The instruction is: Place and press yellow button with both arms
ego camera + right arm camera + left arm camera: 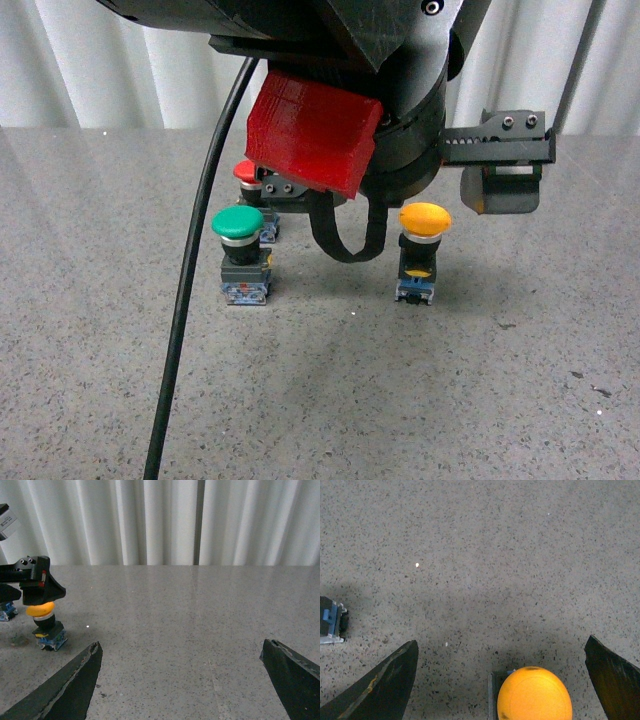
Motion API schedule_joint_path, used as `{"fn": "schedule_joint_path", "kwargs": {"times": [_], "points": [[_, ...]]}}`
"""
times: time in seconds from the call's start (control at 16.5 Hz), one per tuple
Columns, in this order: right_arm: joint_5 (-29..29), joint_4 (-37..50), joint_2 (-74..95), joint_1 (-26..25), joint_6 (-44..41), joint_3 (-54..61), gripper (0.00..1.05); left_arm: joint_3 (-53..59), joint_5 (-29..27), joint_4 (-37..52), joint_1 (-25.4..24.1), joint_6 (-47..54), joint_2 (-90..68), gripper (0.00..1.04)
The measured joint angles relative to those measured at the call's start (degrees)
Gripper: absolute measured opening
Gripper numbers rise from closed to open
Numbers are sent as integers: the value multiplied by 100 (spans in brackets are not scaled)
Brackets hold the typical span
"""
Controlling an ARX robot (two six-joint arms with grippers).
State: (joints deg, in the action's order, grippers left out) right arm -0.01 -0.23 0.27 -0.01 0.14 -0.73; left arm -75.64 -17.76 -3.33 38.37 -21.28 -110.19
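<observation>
The yellow button stands upright on the grey speckled table, right of centre in the front view. My left gripper hangs open just above it, with one finger to the button's right and the other by the red button. In the left wrist view the yellow cap lies between the spread fingers of the left gripper, nearer one finger and touching neither. My right gripper is open over bare table, well away from the yellow button, which it sees under the left gripper's finger.
A green button stands left of the yellow one, with a red button behind it. A black cable hangs down at the front left. White curtains close off the table's far edge. Another button's blue base shows at the left wrist view's edge.
</observation>
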Motion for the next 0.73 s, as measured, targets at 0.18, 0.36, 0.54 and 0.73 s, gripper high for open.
{"fn": "schedule_joint_path", "kwargs": {"times": [0.18, 0.36, 0.54, 0.73], "points": [[0, -2, 0, 0, 0, 0, 98, 122, 42, 636, -240, 175, 216, 98], [0, 0, 0, 0, 0, 0, 98, 966, -376, 1591, -651, 986, 1565, 98], [0, -2, 0, 0, 0, 0, 98, 2135, -566, 2037, -907, 1934, 3289, 98], [0, -2, 0, 0, 0, 0, 98, 3615, -726, 2625, -1283, 2170, 4861, 83]]}}
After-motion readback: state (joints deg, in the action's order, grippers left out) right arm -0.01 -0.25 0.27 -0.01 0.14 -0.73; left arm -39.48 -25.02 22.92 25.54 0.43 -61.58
